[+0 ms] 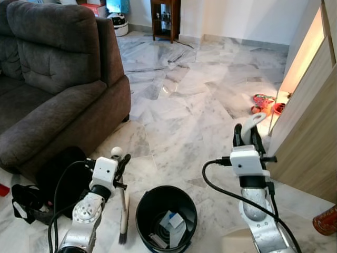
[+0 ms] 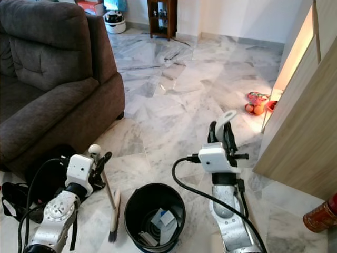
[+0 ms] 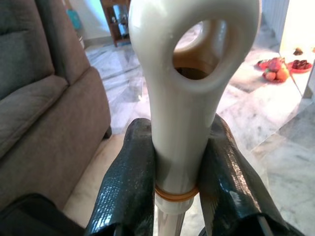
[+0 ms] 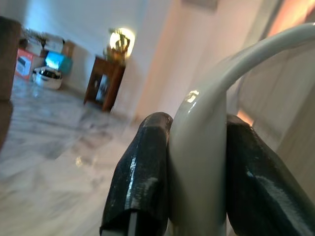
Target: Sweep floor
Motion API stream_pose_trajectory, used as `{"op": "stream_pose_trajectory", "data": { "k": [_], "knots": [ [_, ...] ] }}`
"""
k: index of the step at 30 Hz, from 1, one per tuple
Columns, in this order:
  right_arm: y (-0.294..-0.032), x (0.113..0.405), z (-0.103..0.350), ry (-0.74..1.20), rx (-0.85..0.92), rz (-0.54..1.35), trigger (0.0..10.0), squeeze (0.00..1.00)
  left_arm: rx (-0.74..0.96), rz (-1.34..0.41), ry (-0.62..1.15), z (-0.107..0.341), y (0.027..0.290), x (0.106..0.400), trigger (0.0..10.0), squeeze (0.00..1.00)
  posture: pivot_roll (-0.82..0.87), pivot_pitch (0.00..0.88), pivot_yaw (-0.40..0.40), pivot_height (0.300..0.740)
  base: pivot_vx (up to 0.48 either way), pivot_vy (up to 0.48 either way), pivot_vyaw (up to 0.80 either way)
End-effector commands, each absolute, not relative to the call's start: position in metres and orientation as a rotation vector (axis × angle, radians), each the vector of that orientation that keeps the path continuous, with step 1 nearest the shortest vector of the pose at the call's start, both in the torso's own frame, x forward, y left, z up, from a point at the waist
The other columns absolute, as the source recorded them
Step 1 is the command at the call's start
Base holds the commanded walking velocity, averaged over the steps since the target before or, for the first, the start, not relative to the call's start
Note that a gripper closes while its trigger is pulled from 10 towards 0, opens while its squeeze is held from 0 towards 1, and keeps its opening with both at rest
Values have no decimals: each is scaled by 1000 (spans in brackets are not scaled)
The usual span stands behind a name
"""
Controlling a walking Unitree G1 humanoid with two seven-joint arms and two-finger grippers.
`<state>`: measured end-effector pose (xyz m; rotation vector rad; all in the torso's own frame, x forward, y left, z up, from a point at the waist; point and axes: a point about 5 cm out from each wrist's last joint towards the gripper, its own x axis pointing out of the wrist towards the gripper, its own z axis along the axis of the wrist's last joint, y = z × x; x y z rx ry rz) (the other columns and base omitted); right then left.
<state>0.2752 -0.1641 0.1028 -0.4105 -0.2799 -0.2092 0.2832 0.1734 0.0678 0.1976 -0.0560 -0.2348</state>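
Head views: left gripper [image 1: 120, 162] clamped on broom handle [image 1: 116, 153], bristles [image 1: 123, 232] on marble floor [image 1: 179, 105] beside black bin [image 1: 166, 217]. Right gripper [image 1: 249, 138] clamped on dustpan handle [image 1: 253, 122].

Wrist views: same grips. Tools in hand; next, probably locate debris.

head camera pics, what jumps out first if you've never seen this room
The black bin on the marble floor between the arms, with scraps inside. The left gripper holds a long-handled broom upright beside it; the right gripper clasps a white handle. A grey sofa stands at left.
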Motion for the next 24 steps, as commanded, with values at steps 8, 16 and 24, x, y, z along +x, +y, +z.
{"op": "stream_pose_trajectory", "data": {
  "k": [8, 16, 24],
  "knots": [
    [-171, 283, 102, -284, -281, -245, 10000, 0, 210, -254, -92, 74, 171, 280, 10000, 0, 69, 32, 66, 740, 0, 0, 0],
    [-171, 287, 94, -254, -246, -218, 10000, 0, 210, -253, -87, 74, 171, 279, 10000, 0, 72, 31, 65, 740, 0, 0, 0],
    [-171, 290, 78, -144, -261, -168, 10000, 0, 212, -257, -74, 73, 172, 280, 10000, 0, 69, 33, 61, 740, 0, 0, 0]
  ]
}}
